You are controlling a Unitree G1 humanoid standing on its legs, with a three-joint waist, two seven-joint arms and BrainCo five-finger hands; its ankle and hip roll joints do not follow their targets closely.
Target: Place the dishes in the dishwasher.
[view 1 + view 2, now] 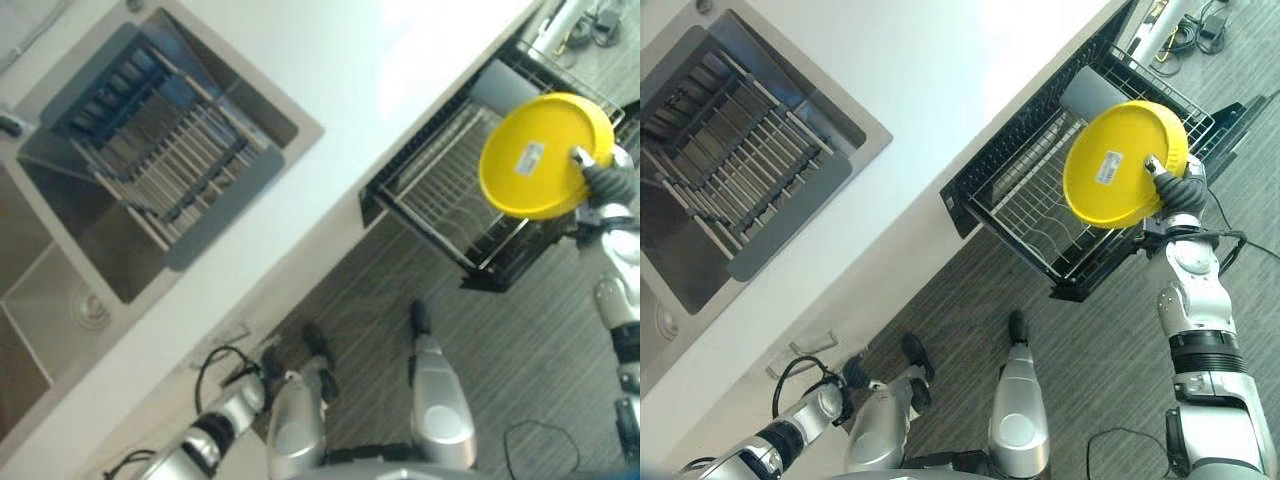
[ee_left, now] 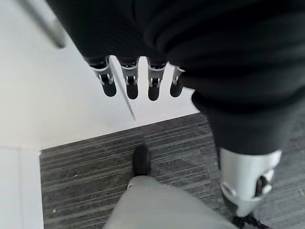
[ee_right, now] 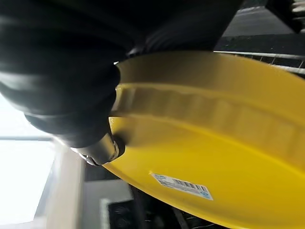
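Note:
A yellow plate (image 1: 535, 155) with a white sticker on its underside is held tilted, underside up, above the pulled-out dishwasher rack (image 1: 425, 235). My right hand (image 1: 1175, 180) is shut on the plate's rim at its right side. Up close, the thumb (image 3: 102, 148) presses on the underside of the plate (image 3: 214, 143), and the other fingers are hidden behind it. A grey dish (image 1: 1095, 92) stands at the rack's far end. My left hand (image 2: 128, 78) hangs low beside the cabinet front, fingers straight and holding nothing.
A white counter (image 1: 380, 70) runs diagonally above the rack. A steel sink (image 1: 60, 280) is set into it at the left, with a grey dish drainer (image 1: 160, 150) across it. Grey striped floor (image 1: 970, 290) lies in front of the cabinets.

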